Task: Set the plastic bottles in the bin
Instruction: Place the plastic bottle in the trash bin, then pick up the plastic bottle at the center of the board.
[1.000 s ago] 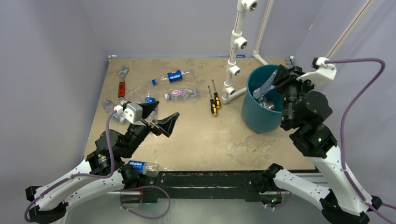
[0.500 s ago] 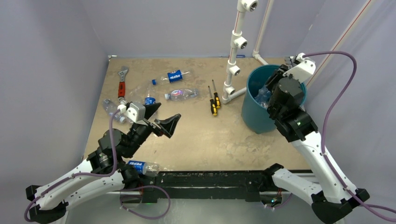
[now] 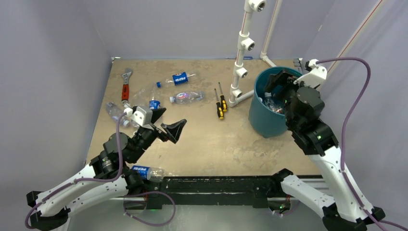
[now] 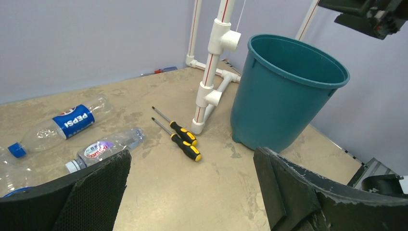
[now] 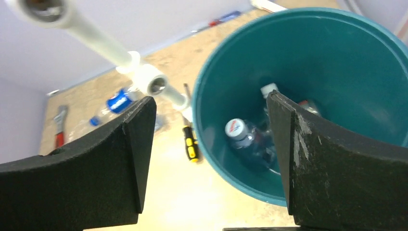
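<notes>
Stretching between lavender walls (image 3: 57,57), a mottled tan tabletop (image 3: 207,139) carries the bin (image 3: 264,120).

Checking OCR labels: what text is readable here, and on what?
"PEPSI": blue label, blue-capped bottle.
"PEPSI": blue label, bottle at table's near edge.
Too blurred: red label on white-capped bottle; red logo on cap in bin.

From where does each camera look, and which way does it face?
Top external: above and behind the arms, looking down on the table; left arm and right arm show.
Left wrist: low, facing the bin; the open left tool frames it.
Right wrist: above the bin, looking down at bottles inside; the open right tool shows.
Wrist views share the bin and white pipe frame.
</notes>
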You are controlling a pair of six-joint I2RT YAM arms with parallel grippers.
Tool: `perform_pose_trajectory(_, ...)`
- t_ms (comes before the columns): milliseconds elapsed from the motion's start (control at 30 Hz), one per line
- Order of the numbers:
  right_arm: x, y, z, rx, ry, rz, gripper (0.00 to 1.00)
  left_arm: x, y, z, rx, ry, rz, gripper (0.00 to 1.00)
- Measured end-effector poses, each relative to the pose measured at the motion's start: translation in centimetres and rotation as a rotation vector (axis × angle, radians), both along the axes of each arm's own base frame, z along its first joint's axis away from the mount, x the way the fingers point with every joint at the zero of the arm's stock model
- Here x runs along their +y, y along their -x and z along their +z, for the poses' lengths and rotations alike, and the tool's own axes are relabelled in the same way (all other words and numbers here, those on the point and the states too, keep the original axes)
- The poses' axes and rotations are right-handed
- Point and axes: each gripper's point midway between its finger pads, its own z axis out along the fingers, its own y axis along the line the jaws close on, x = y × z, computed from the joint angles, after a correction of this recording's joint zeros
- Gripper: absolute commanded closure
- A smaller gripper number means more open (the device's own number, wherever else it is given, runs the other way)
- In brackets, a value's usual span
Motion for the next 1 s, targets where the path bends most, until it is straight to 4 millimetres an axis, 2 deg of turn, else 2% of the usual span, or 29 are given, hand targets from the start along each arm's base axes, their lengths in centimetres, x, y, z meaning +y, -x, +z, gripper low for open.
perform_pose_trajectory(100,1.6,1.2,1.6,-0.053,-0.016,0.135,0.18,0.1,-0.1,-0.1,0.003,-0.003,0.009,0.01)
perform_pose_trajectory(267,7.4,4.7,4.7,-0.174,-0.025,0.540,0.19,0.7,-1.0,-0.9,0.033,-0.019,0.078,0.03)
perform_pose_trajectory(333,10.2,6.6,5.1,-0.221,-0.028,0.729,0.19,1.2,-1.8,-1.9,0.070,-0.044,0.140,0.04)
perform_pose_trajectory(400,12.7,8.0,3.9,-0.235,-0.034,0.896,0.19,1.7,-2.8,-3.0,0.120,-0.084,0.216,0.05)
perform_pose_trajectory(500,15.5,9.1,0.0,-0.182,-0.066,1.072,0.19,2.7,-4.0,-4.5,0.210,-0.144,0.346,0.04)
perform_pose_trajectory(600,17.1,9.9,-3.9,-0.110,-0.108,1.182,0.19,4.2,-4.9,-5.8,0.286,-0.202,0.498,0.04)
perform_pose_trajectory(667,17.7,10.3,-5.5,-0.076,-0.130,1.225,0.19,5.1,-5.1,-7.0,0.325,-0.257,0.580,0.04)
perform_pose_trajectory(767,18.2,11.0,-5.9,-0.081,-0.147,1.278,0.19,5.4,-5.9,-8.2,0.383,-0.335,0.653,0.04)
perform_pose_trajectory(867,18.6,11.5,-5.7,-0.116,-0.146,1.322,0.19,5.7,-8.7,-10.5,0.484,-0.376,0.705,0.05)
perform_pose_trajectory(1000,18.9,12.3,-5.8,-0.133,-0.151,1.360,0.19,10.0,-11.9,-14.9,0.670,-0.359,0.795,0.05)
